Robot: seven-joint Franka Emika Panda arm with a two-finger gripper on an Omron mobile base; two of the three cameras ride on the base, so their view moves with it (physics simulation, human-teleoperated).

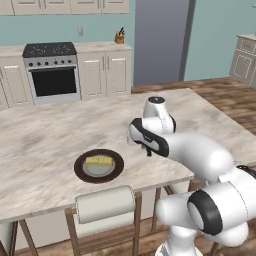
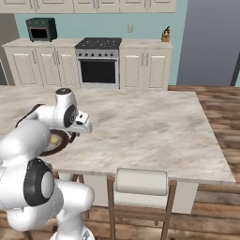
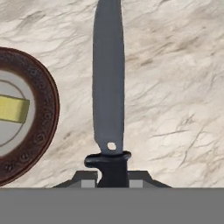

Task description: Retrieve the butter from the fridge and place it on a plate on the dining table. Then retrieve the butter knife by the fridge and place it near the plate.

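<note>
With the butter point(image 1: 98, 161) already on the plate point(image 1: 116, 172), I'm on the last step: my hand point(image 3: 113, 178) grips the knife point(image 3: 108, 87) just beside the plate above the worktop point(image 1: 45, 135), so next I lower and let go.

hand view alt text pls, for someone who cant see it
The claw is shut on the dark handle of the butter knife, whose grey blade points away over the beige marbled dining table. At the left edge sits part of the brown-rimmed plate, with the yellow butter on it.
</note>
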